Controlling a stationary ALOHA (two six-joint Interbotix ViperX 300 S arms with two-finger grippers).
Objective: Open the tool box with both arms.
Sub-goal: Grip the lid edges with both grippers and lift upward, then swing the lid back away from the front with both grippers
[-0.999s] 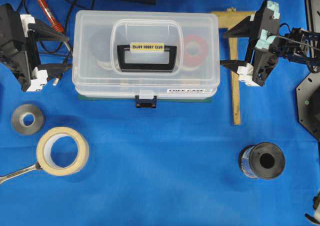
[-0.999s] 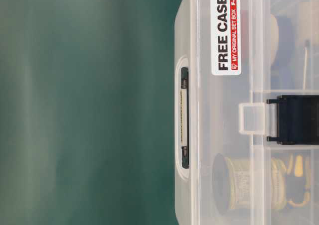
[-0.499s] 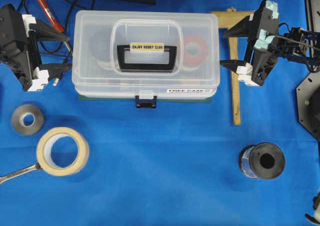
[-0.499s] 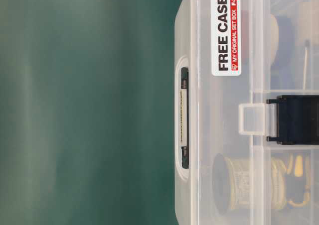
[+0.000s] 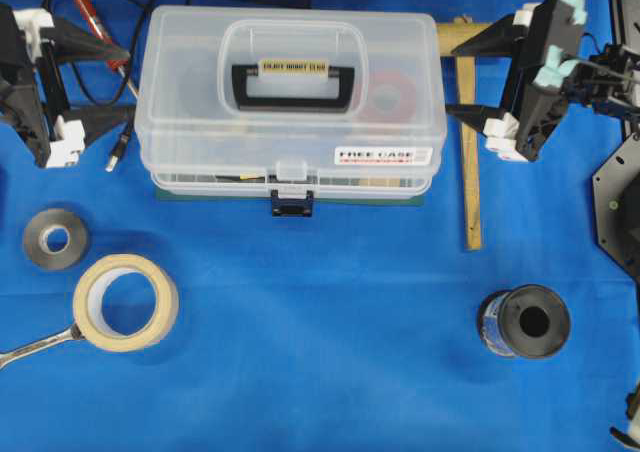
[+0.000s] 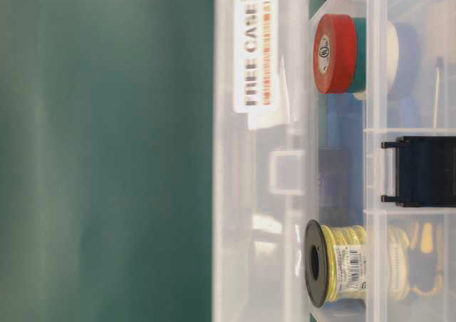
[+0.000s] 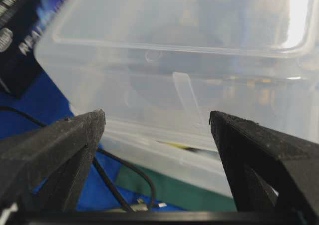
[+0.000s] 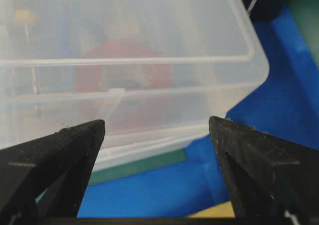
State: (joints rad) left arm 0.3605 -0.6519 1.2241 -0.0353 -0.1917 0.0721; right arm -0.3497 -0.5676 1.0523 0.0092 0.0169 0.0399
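The tool box (image 5: 290, 32) is a clear case on a green base, with a black handle (image 5: 292, 84), a dark blue latch (image 5: 292, 204) and a FREE CASE sticker (image 5: 385, 156). Its lid stands lifted off the lower tray, and the table-level view shows a gap between the lid (image 6: 256, 194) and the tray, with a red tape roll (image 6: 335, 53) and a wire spool (image 6: 335, 261) inside. My left gripper (image 5: 133, 85) is open at the lid's left end (image 7: 174, 60); its fingertips (image 7: 157, 118) point at the end wall. My right gripper (image 5: 450, 80) is open at the right end (image 8: 124, 36).
A masking tape roll (image 5: 125, 302), a grey roll (image 5: 55, 238) and a wrench (image 5: 35, 347) lie at front left. A black spool (image 5: 525, 322) sits at front right. A wooden square (image 5: 470, 172) lies under the right gripper; a red-handled tool (image 5: 95, 22) and cable lie behind the left gripper.
The lid has risen off the tray and shifted back, opening a gap at the front. Both grippers moved back and up alongside the lid's ends, still open.
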